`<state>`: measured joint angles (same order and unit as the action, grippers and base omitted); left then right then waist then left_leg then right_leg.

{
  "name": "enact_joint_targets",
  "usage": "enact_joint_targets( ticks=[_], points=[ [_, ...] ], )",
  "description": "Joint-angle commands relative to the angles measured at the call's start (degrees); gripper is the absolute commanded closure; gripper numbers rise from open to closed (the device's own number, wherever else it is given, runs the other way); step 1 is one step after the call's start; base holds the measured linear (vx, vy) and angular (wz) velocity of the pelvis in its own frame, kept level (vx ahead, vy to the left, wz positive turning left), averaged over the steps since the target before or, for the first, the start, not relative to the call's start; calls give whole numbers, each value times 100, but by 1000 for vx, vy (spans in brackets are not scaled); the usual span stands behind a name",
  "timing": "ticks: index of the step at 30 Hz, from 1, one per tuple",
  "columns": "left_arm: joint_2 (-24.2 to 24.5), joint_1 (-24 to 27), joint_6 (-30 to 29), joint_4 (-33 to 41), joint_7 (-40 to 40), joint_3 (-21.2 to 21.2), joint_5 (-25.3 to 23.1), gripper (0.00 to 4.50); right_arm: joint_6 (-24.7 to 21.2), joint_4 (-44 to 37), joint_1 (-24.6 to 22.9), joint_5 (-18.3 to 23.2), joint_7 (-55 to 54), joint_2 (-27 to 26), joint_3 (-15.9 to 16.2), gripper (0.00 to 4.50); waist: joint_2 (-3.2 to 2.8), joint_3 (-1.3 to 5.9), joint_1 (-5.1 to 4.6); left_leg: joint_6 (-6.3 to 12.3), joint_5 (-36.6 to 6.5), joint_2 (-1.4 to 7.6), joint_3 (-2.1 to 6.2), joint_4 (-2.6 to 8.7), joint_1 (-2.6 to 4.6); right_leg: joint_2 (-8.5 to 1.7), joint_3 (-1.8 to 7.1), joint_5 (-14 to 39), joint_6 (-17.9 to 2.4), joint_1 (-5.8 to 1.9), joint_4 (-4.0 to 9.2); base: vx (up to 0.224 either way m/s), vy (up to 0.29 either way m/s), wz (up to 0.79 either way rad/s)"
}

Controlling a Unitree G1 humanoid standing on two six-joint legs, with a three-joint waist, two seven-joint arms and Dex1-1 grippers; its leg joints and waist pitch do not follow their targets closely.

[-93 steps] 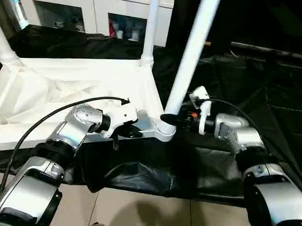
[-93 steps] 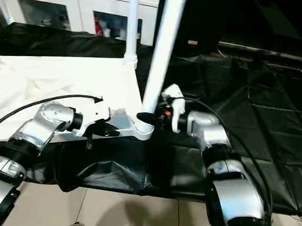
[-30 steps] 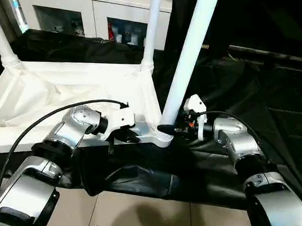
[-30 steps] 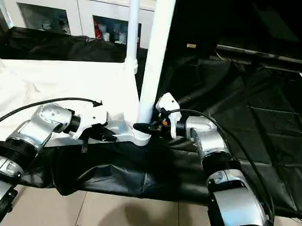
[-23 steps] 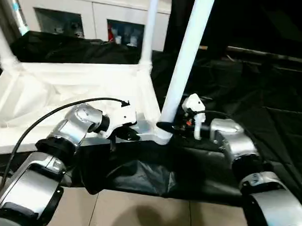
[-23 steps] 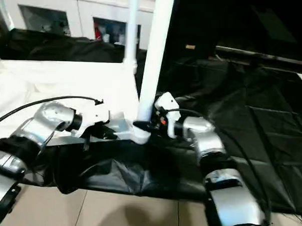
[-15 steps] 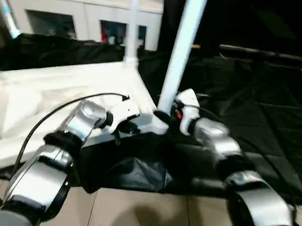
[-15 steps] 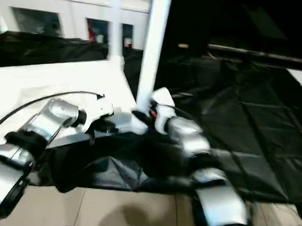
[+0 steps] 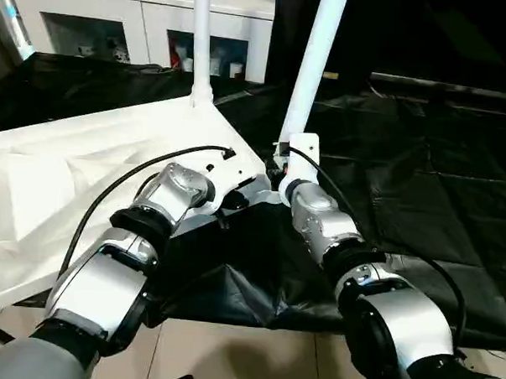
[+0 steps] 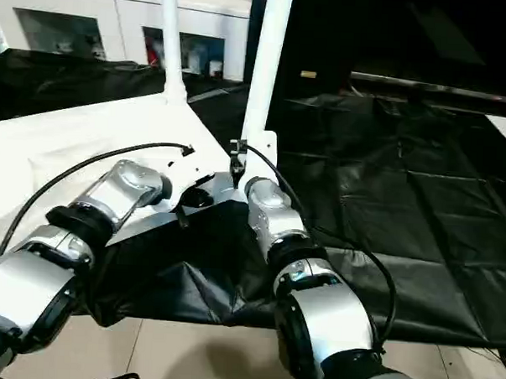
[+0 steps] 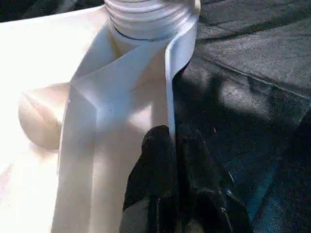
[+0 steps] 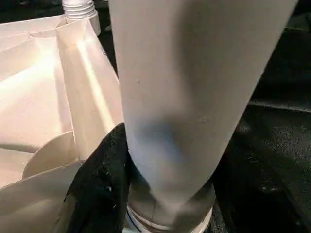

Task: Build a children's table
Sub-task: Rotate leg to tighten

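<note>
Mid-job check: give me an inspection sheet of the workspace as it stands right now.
Surface: black sheet over a work table, tan floor tiles below its near edge.
Job's things: tabletop lies underside up; near leg and far leg stand in corner sockets.
Clutter: nothing seen.
Grippers: left gripper shut on the tabletop's rim beside the near corner socket; right gripper around the near leg's base.
Cables: black cable loops over the left forearm; another runs along the right arm.
Surroundings: white glass-door cabinet behind, dark backdrop to the right.
</note>
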<state>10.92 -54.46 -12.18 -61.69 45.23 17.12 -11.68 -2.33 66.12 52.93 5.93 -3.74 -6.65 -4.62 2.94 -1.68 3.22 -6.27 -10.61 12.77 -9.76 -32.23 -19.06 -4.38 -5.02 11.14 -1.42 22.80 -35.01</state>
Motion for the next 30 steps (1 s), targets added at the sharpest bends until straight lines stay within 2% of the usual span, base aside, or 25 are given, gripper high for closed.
enact_joint_targets(
  ticks=[1,6,8,9,11,13,17,23,24,25,26,27,28,30],
  points=[
    [-92,-159,65,26,-38,19,-72,450,-550,659,-310,29,-91,-85,-93,256,-121,215,5,-122,-1749,31,-10,406,-13,-352,324,1572,-861,-207,512,0,0,0],
    [-95,-216,103,-71,-83,11,-53,450,-484,710,-236,-123,-57,-80,6,256,-126,202,5,-141,-1896,32,0,417,-10,-361,323,1894,-770,-191,548,0,0,0],
    [-94,-226,132,-98,-85,-5,-57,450,-406,707,-197,-39,-34,-101,-108,256,-131,200,4,-140,-1925,31,6,422,-12,-360,321,1960,-732,-189,558,0,0,0],
    [-93,-231,145,-106,-87,-11,-58,450,-386,707,-186,-32,-34,-101,-126,221,-128,199,3,-142,-1921,34,6,424,-11,-361,322,1955,-728,-185,557,0,0,0],
    [-76,-233,196,-112,-72,-19,-56,450,-317,696,-162,-58,9,-93,-108,184,-128,195,4,-137,-1949,32,5,425,-8,-359,321,1987,-719,-179,567,0,0,0],
    [-50,-234,259,-110,-50,-28,-51,450,-232,680,-123,-68,102,-95,-97,182,-133,195,2,-139,-1958,37,9,430,-9,-363,321,2000,-725,-179,566,0,0,0],
    [-3,-210,375,-55,83,-19,-45,450,-113,653,-53,-68,252,-101,-134,142,-136,204,12,-119,-1762,38,-3,426,-34,-359,328,1670,-822,-201,529,0,0,0],
    [75,-116,674,95,365,19,-15,450,173,593,42,-48,599,-5,-195,87,-134,223,20,-71,-1505,43,-26,409,-33,-369,334,1280,-982,-226,490,0,0,0],
    [96,-92,734,127,418,32,-14,450,201,570,53,-42,688,24,-191,78,-143,239,29,-53,-1423,50,-34,395,-24,-371,338,1096,-1062,-233,466,0,0,0],
    [121,-65,803,162,479,47,-13,450,231,543,64,-39,793,60,-187,66,-123,247,32,-27,-1341,53,-40,386,-34,-374,339,957,-1108,-242,450,0,0,0],
    [159,-22,819,214,558,56,-5,450,265,483,60,-26,974,137,-180,55,-136,276,47,45,-935,54,-53,355,-55,-366,338,324,-1268,-278,359,0,0,0],
    [198,23,889,261,657,71,2,450,271,429,53,-14,1189,218,-176,48,-131,284,50,84,-780,54,-58,341,-71,-364,338,61,-1326,-292,324,0,0,0],
    [229,60,910,299,733,82,8,450,239,379,42,-13,1412,297,-152,42,-140,295,53,208,-484,38,-66,311,-103,-346,331,-431,-1426,-314,270,0,0,0],
    [263,104,949,341,832,97,15,450,175,330,24,-60,1618,397,-98,16,-132,286,56,373,-243,27,-70,291,-123,-337,320,-839,-1544,-333,240,0,0,0]
  ],
)
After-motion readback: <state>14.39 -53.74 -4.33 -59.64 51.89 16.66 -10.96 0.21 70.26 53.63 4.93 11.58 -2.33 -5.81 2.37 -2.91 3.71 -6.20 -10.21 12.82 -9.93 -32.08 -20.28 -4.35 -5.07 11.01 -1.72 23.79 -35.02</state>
